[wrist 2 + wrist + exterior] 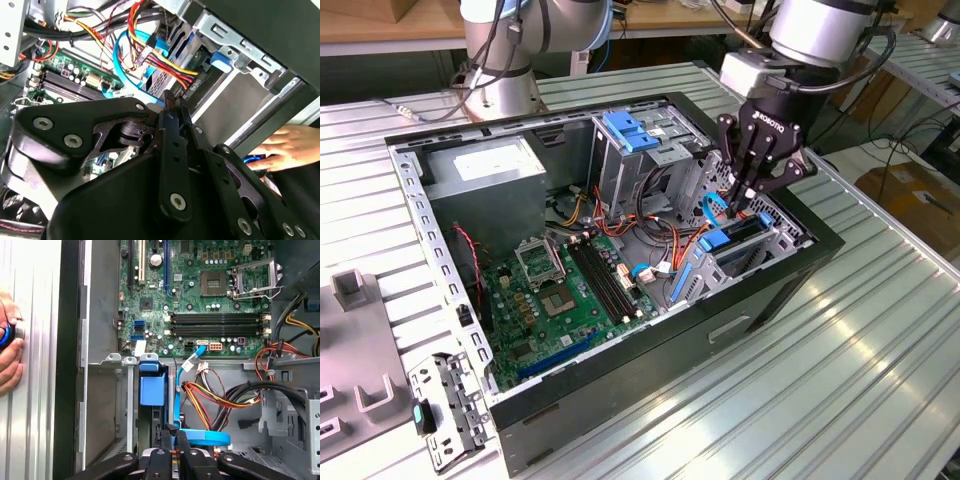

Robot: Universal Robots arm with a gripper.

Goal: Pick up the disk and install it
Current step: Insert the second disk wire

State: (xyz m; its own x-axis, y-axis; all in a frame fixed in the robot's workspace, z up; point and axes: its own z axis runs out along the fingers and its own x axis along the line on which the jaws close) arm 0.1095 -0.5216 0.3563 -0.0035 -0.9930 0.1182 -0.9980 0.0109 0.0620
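Tool [744, 203]: fingers together, blue cable held, tips just above the disk [738, 240], pointing down from the wrist into the case [620, 420]. Disk: sits in the drive bay [760, 250] at the case corner, blue frame up. Judgement: push straight along the bay rails; keep off the other cables [210, 395]. Beyond: motherboard [570, 290], a hand [10, 355] on the counter [880, 330]
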